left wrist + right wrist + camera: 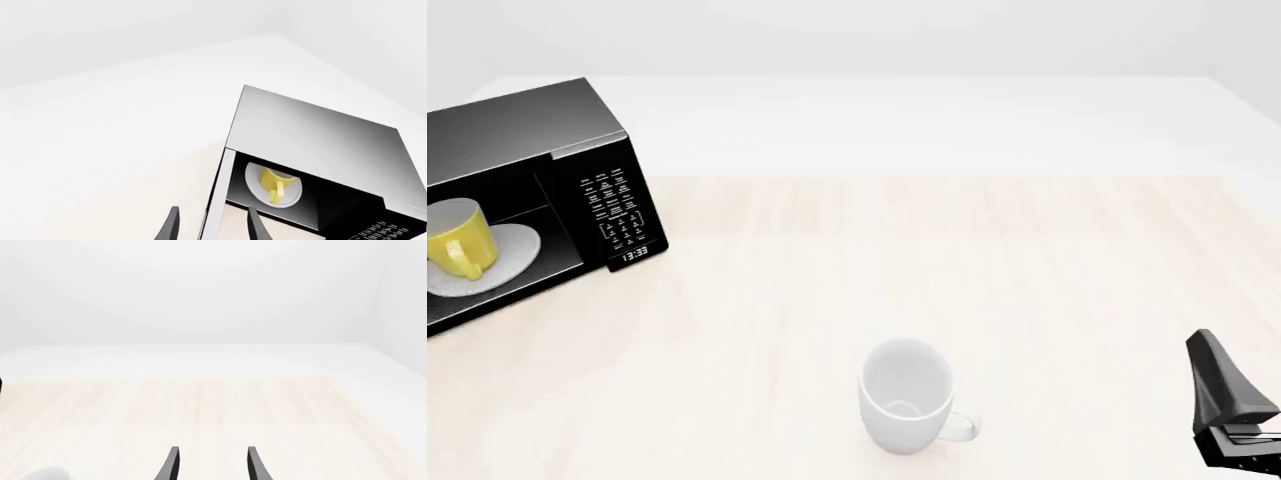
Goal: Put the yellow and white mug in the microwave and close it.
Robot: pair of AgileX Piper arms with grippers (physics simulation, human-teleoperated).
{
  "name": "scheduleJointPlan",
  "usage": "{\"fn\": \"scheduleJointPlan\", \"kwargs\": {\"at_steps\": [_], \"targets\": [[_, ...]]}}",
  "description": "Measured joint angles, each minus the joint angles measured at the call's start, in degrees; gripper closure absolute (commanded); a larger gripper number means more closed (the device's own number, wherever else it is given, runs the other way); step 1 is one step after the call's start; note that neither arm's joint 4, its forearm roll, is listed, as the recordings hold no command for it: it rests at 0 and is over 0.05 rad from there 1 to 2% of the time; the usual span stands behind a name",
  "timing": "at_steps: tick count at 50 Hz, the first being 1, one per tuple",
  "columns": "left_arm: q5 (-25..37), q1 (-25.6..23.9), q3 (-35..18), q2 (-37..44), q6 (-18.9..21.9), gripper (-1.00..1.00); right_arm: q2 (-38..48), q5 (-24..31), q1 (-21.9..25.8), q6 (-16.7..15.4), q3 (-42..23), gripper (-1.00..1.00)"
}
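The yellow and white mug stands upright on the white round plate inside the black microwave, at the table's left. Its cavity is open to view. In the left wrist view the mug sits in the cavity of the microwave. The pale edge of the swung-out door runs down between the fingers of my left gripper, which is open; I cannot tell whether a finger touches it. My right gripper is at the front right, open and empty.
A larger all-white mug stands upright near the table's front middle, handle to the right; its rim shows in the right wrist view. The microwave's keypad and display face the table's centre. The light wooden tabletop stretches right.
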Motion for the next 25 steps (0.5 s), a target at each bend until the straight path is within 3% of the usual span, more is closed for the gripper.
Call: {"fn": "scheduleJointPlan", "kwargs": {"at_steps": [25], "targets": [[-3.0, 6.7, 0.9, 4.1, -0.6, -1.0, 0.0, 0.0, 0.0, 0.0, 0.0, -1.0]]}}
